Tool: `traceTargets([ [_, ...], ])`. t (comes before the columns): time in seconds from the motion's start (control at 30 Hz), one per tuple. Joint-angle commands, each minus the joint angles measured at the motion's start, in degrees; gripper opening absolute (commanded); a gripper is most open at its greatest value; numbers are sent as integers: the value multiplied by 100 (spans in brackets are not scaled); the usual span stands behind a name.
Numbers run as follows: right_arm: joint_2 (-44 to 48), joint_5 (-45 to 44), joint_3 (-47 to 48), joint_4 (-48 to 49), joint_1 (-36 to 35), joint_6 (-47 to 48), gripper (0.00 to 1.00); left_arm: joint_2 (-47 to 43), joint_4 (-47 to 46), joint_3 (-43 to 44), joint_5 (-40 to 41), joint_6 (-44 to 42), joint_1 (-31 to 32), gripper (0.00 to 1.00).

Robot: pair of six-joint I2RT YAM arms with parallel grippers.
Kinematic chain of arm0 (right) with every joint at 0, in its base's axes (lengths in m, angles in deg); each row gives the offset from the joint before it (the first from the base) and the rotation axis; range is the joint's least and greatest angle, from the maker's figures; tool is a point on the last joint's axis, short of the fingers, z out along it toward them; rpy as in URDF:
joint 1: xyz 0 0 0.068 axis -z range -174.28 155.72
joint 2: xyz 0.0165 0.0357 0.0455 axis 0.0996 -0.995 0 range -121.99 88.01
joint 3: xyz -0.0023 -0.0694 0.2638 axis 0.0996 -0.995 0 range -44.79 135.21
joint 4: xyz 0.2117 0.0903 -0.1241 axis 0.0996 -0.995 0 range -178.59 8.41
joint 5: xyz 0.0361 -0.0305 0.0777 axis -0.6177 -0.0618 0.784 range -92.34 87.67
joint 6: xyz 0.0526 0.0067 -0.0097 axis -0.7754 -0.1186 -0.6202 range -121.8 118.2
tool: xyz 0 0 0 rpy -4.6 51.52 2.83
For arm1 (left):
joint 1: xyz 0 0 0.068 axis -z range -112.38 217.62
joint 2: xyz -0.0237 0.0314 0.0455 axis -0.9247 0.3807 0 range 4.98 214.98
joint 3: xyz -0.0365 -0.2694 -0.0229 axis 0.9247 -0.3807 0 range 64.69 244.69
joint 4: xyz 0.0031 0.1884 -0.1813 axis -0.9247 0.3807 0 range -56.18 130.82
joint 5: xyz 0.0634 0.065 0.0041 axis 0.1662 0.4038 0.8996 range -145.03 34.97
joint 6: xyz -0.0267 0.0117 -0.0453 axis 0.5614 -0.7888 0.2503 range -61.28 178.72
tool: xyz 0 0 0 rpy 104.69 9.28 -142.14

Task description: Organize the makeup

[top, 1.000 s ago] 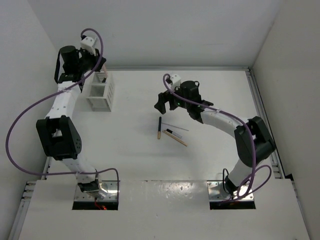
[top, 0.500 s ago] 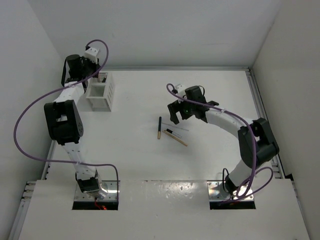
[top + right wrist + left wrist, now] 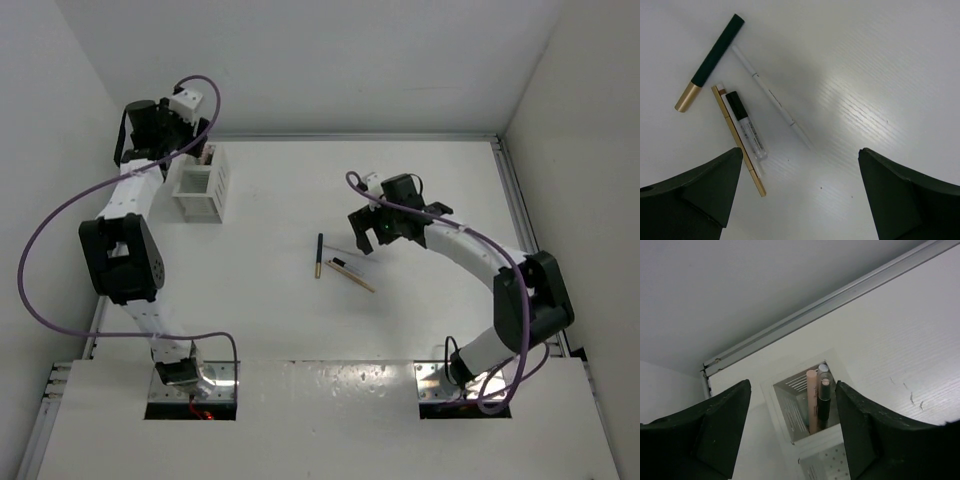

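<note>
- Slim round stick: very dark green, near black; gold cap at one end.
- Thin pencil-like stick: plain white, with fine dark ring marks.
- Long tan pencil: tan-gold along its length; a short brown and white end.
- Short clear tube: black cap, see-through whitish body.
- Pale pink stick: even matt pink.
- Black-bodied stick: clear greyish cap.
- Slotted plastic rack: white, slatted sides.
- Flat table top: white, faint fine ribbing.
- Two robot arms: white shells, black joints.
- Looped cables: purple.
</note>
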Motion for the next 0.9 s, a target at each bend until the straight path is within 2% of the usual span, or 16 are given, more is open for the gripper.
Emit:
traceTargets([
  [0.0,495,-207,-198,-281,196,-175,99,-1008,770,238,435,-705,582,72],
  [0.07,724,-225,-566,-299,283,-420,99,-1307,1342,-16,699,-803,1180,71],
  [0.17,1198,-740,-1093,-255,433,-974,99,-1870,1625,-718,823,-111,2050,70],
  [0.23,1585,-1015,-1349,-307,433,-1195,99,-2116,1625,-1333,980,680,2698,70],
  [0.43,2280,-1604,-1894,-500,311,-1520,96,-1653,1625,-2029,1788,2480,4018,69],
  [0.6,2745,-1956,-2237,-553,197,-1582,93,-1063,1625,-1968,2395,2835,4618,67],
  [0.87,3220,-2246,-2729,-615,91,-1740,92,-157,1889,-1432,2641,3126,4724,60],
])
